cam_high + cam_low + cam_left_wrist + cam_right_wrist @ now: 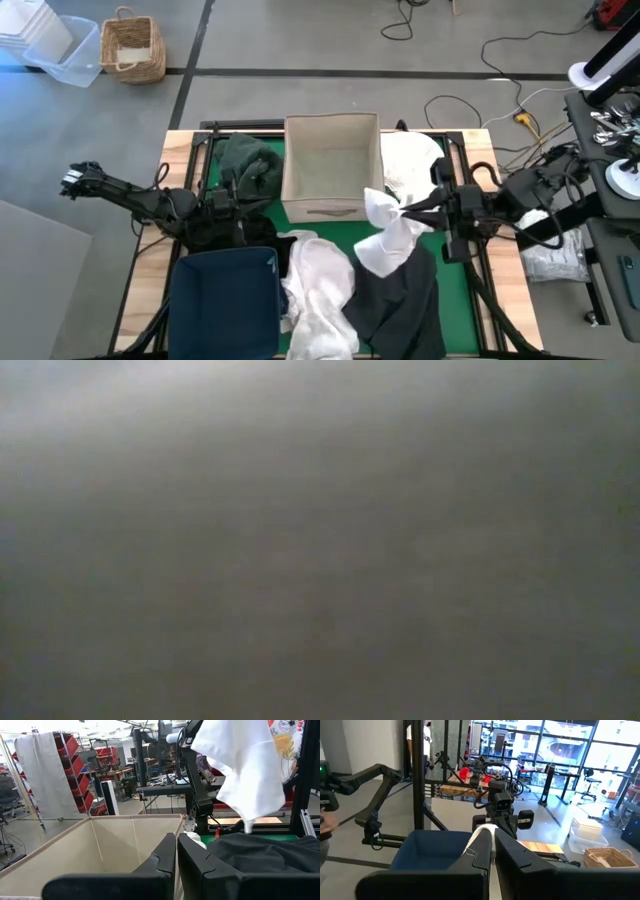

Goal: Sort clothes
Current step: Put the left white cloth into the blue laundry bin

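My right gripper (408, 212) is raised over the table's middle, just right of the beige box (330, 165), and is shut on a white garment (388, 238). My left gripper (243, 207) is shut and holds nothing; it is raised between the navy bin (225, 292) and a dark green garment (250, 165). A charcoal garment (400, 300) and another white garment (318, 290) lie on the near part of the green mat. A third white garment (410, 158) lies to the right of the box. The low view shows only grey blur. My right gripper pinches a bunched fold of the white garment (487, 836) between its two fingers, coming level from the table's right side. The garment hangs slack below the fingers (250, 770). Its lowest tip (247, 826) dangles just over the charcoal garment (260, 852).
The beige box stands open at the far middle of the table, the navy bin at the near left. A wicker basket (132, 47) and clear plastic tubs (62, 50) sit on the floor beyond the table. Cables and equipment crowd the right side.
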You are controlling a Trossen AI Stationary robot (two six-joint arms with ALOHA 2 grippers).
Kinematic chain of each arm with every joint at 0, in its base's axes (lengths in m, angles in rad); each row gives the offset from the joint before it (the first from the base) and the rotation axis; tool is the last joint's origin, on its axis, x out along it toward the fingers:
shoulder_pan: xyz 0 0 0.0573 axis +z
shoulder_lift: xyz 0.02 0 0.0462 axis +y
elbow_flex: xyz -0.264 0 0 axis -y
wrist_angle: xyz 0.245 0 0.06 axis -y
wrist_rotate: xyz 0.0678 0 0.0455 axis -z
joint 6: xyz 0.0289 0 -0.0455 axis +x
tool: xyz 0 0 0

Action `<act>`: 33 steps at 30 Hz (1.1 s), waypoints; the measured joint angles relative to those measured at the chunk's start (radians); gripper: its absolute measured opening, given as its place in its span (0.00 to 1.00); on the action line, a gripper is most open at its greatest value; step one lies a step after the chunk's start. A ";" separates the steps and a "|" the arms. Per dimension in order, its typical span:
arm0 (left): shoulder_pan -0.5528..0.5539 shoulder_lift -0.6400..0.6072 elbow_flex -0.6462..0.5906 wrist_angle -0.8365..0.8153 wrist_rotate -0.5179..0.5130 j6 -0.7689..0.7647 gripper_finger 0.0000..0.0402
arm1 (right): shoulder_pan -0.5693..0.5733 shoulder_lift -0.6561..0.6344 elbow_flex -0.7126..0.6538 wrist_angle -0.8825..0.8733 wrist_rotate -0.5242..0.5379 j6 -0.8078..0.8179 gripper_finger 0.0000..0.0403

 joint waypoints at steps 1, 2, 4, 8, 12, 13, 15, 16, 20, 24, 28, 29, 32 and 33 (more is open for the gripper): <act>0.000 0.000 0.000 0.002 0.000 0.000 0.00 | -0.003 0.007 0.000 0.008 -0.006 0.000 0.02; 0.000 0.000 0.000 0.003 0.000 0.000 0.00 | -0.008 0.014 0.000 0.014 -0.023 0.001 0.02; 0.000 0.000 0.000 0.003 -0.002 0.000 0.00 | -0.022 0.035 0.007 0.022 -0.064 0.003 0.02; 0.000 0.000 0.000 0.007 -0.016 0.000 0.00 | -0.048 0.090 0.051 0.027 -0.153 0.003 0.02; 0.000 0.003 0.000 0.006 -0.016 0.000 0.00 | -0.082 0.153 0.105 0.029 -0.244 -0.006 0.02; 0.000 0.003 0.000 0.006 -0.016 -0.004 0.00 | -0.092 0.169 0.117 0.028 -0.262 -0.009 0.02; 0.000 0.003 0.000 0.006 -0.016 -0.024 0.00 | -0.113 0.198 0.138 0.028 -0.296 -0.016 0.02; 0.000 0.003 0.000 0.006 -0.016 -0.036 0.00 | -0.125 0.213 0.148 0.028 -0.318 -0.016 0.02; 0.000 0.005 0.000 0.005 -0.016 -0.102 0.00 | -0.172 0.266 0.180 0.049 -0.435 -0.017 0.02; -0.013 0.010 0.000 0.005 -0.009 -0.165 0.00 | -0.212 0.303 0.182 0.128 -0.554 -0.018 0.02; -0.064 0.010 0.000 0.012 -0.008 -0.168 0.00 | -0.239 0.326 0.182 0.184 -0.641 -0.019 0.02; -0.080 0.010 0.000 0.020 -0.008 -0.167 0.00 | -0.241 0.334 0.182 0.203 -0.650 -0.019 0.02; -0.131 0.010 0.000 0.050 -0.009 -0.148 0.00 | -0.245 0.352 0.182 0.264 -0.661 -0.019 0.02; -0.147 0.009 0.000 0.057 -0.011 -0.142 0.00 | -0.245 0.361 0.182 0.294 -0.672 -0.016 0.02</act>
